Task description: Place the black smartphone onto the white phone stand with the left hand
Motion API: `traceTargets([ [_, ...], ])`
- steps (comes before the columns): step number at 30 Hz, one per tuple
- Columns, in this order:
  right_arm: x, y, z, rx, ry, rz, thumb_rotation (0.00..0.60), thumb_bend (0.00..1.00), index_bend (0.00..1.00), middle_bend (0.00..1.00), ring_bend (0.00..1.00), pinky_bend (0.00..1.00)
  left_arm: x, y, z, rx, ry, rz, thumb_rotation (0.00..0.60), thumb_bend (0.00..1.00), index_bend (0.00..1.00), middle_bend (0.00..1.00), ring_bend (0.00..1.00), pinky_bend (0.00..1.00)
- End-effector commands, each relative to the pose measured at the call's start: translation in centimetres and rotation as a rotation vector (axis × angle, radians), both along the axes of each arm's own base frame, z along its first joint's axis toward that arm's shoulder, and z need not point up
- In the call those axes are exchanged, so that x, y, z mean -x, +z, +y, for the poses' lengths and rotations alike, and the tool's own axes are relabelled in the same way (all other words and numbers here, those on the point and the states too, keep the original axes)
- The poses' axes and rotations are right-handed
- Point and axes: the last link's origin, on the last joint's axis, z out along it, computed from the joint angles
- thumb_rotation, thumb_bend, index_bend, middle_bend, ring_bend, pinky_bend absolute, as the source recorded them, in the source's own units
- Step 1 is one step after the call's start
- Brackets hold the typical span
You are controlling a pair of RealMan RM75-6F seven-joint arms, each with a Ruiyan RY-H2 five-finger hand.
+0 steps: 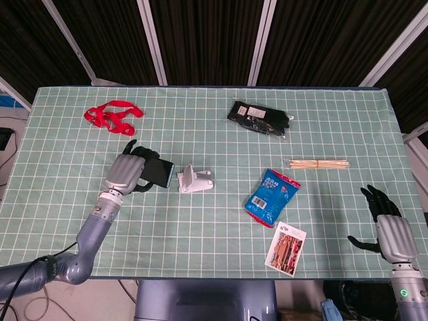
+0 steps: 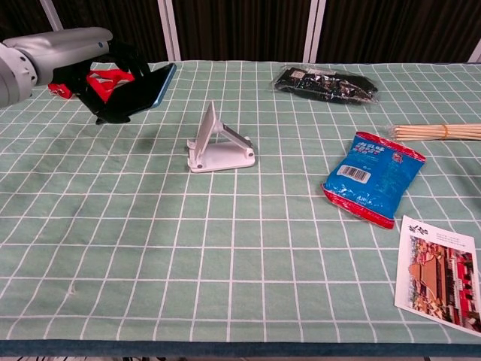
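Observation:
My left hand (image 1: pixel 127 172) (image 2: pixel 71 54) holds the black smartphone (image 1: pixel 158 174) (image 2: pixel 135 92) in the air, lifted off the cloth and tilted. The phone hangs just left of the white phone stand (image 1: pixel 194 180) (image 2: pixel 218 144), apart from it. The stand sits on the green checked cloth near the table's middle, its slanted back facing the phone. My right hand (image 1: pixel 389 229) hovers open near the table's front right corner, fingers spread and holding nothing; only the head view shows it.
A red lanyard (image 1: pixel 112 117) lies at the back left. A black packet (image 1: pixel 259 118) lies at the back centre. Wooden sticks (image 1: pixel 319 163), a blue snack bag (image 1: pixel 271 196) and a postcard (image 1: pixel 286 248) occupy the right half.

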Motion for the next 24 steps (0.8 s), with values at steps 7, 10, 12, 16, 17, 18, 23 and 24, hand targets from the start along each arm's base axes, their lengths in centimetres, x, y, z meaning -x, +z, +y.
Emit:
traceTargets([
  [7, 0.0, 0.0, 0.0, -0.002, -0.002, -0.003, 0.600, 0.10, 0.00, 0.00, 0.00, 0.15, -3.3, -2.0, 0.1, 0.059, 0.252, -0.339, 0.600, 0.38, 0.63, 0.69, 0.17, 0.00],
  [10, 0.0, 0.0, 0.0, -0.001, -0.003, -0.006, 0.600, 0.10, 0.00, 0.00, 0.00, 0.15, -4.2, -2.4, 0.4, 0.079, 0.323, -0.404, 0.600, 0.38, 0.63, 0.69, 0.17, 0.00],
  [12, 0.0, 0.0, 0.0, -0.002, -0.003, -0.007, 0.600, 0.10, 0.00, 0.00, 0.00, 0.15, -4.6, -2.6, 0.5, 0.084, 0.342, -0.422, 0.600, 0.38, 0.63, 0.69, 0.17, 0.00],
  [16, 0.0, 0.0, 0.0, -0.003, -0.003, -0.009, 0.600, 0.10, 0.00, 0.00, 0.00, 0.15, -5.2, -2.9, 0.6, 0.097, 0.375, -0.460, 0.600, 0.38, 0.63, 0.69, 0.17, 0.00],
  [17, 0.0, 0.0, 0.0, -0.004, -0.003, -0.010, 0.600, 0.10, 0.00, 0.00, 0.00, 0.15, -5.3, -3.0, 0.6, 0.104, 0.384, -0.472, 0.600, 0.38, 0.63, 0.69, 0.17, 0.00],
  [18, 0.0, 0.0, 0.0, -0.005, -0.003, -0.011, 0.600, 0.10, 0.00, 0.00, 0.00, 0.15, -5.4, -3.0, 0.6, 0.110, 0.391, -0.481, 0.600, 0.38, 0.63, 0.69, 0.17, 0.00],
  [23, 0.0, 0.0, 0.0, -0.006, -0.006, -0.016, 0.600, 0.10, 0.00, 0.00, 0.00, 0.15, -5.8, -3.3, 0.9, 0.137, 0.429, -0.518, 0.600, 0.38, 0.63, 0.69, 0.17, 0.00],
  [24, 0.0, 0.0, 0.0, -0.006, -0.006, -0.016, 0.600, 0.10, 0.00, 0.00, 0.00, 0.15, -5.9, -3.3, 0.9, 0.141, 0.427, -0.518, 0.600, 0.38, 0.63, 0.69, 0.17, 0.00],
])
